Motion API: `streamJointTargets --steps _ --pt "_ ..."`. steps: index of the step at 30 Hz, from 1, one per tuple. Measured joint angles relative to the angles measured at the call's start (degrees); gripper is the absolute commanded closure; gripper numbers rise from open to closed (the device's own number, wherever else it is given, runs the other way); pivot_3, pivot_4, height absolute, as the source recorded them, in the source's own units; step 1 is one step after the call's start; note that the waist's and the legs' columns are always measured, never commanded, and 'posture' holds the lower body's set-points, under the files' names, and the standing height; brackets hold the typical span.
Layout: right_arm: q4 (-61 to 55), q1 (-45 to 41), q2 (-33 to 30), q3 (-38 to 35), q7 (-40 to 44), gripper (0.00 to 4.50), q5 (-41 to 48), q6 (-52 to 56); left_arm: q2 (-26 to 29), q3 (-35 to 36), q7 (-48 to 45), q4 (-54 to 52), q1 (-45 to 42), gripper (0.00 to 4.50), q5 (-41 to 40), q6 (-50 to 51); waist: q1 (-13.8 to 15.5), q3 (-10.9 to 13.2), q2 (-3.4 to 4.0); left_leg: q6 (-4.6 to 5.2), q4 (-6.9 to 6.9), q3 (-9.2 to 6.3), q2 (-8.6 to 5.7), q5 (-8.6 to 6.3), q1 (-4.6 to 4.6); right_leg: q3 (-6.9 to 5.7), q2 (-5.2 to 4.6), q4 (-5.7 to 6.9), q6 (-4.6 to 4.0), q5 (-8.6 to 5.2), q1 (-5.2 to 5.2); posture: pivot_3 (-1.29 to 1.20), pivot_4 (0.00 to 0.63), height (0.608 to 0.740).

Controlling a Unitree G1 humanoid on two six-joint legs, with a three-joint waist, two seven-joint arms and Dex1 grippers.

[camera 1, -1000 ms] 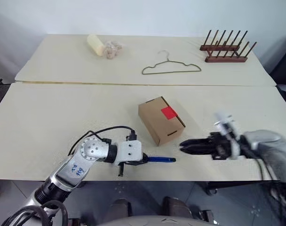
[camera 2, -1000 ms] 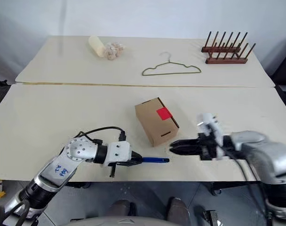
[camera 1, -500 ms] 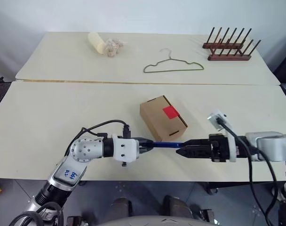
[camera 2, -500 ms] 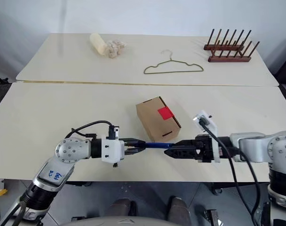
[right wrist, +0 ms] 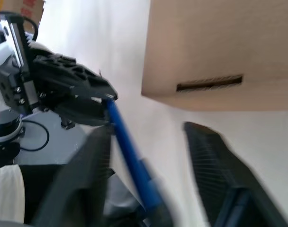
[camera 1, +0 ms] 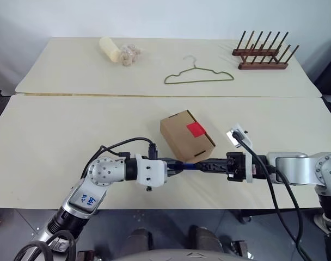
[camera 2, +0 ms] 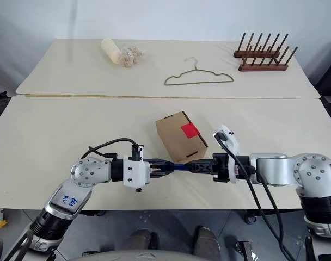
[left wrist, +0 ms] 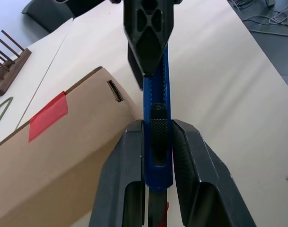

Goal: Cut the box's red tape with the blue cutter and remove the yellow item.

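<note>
The box (camera 1: 183,136) is a closed brown carton on the near table, and the red tape (camera 1: 196,129) sits on its top across the flap seam. Just in front of it the blue cutter (camera 1: 190,166) hangs level above the table. My left gripper (camera 1: 176,167) is shut on the cutter's handle end, its fingers (left wrist: 130,161) pressed to both sides. My right gripper (camera 1: 204,165) comes from the other side with its fingers closing over the cutter's far end. In the left wrist view the cutter (left wrist: 157,101) runs beside the box wall (left wrist: 63,156). The yellow item is off the table, at the left.
On the far table lie a wire hanger (camera 1: 198,78), a wooden peg rack (camera 1: 262,58), a pale roll (camera 1: 110,50) and a beige lump (camera 1: 130,54). A seam (camera 1: 100,95) joins the two tables. The near table edge runs just below both grippers.
My left gripper raised the cutter off the table and turned it level. My right gripper rolled, moved left onto the cutter's tip, and its fingers opened and are now closing on it.
</note>
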Motion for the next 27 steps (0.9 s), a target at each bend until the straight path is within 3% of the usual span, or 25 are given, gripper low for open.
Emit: streamJointTargets --steps 14,19,27 --pt "-0.5 -0.6 -1.1 4.3 0.5 3.29 0.9 -2.4 -0.1 -0.2 -0.1 0.0 0.0 4.05 0.2 0.3 0.0 0.0 0.00 0.00 0.00 0.00 0.00 0.00 -0.01 0.00 0.00 0.00 0.00 0.00 -0.01 0.00 0.150 0.740" --pt "-0.5 -1.5 -1.1 4.6 2.0 4.42 0.9 -2.4 -0.1 -0.2 0.0 0.0 0.0 4.05 0.2 0.8 0.0 0.0 0.00 0.00 0.00 0.00 0.01 0.00 -0.01 0.00 0.00 0.00 0.00 0.00 -0.01 0.00 0.150 0.740" --pt "0.2 -2.4 -0.5 5.1 3.6 4.39 -0.9 -2.3 0.1 0.1 0.0 0.0 0.0 4.05 0.4 1.0 0.0 0.0 0.00 0.00 0.00 0.00 0.00 0.00 -0.01 0.00 0.00 0.00 0.00 0.00 -0.01 0.00 0.150 0.740"
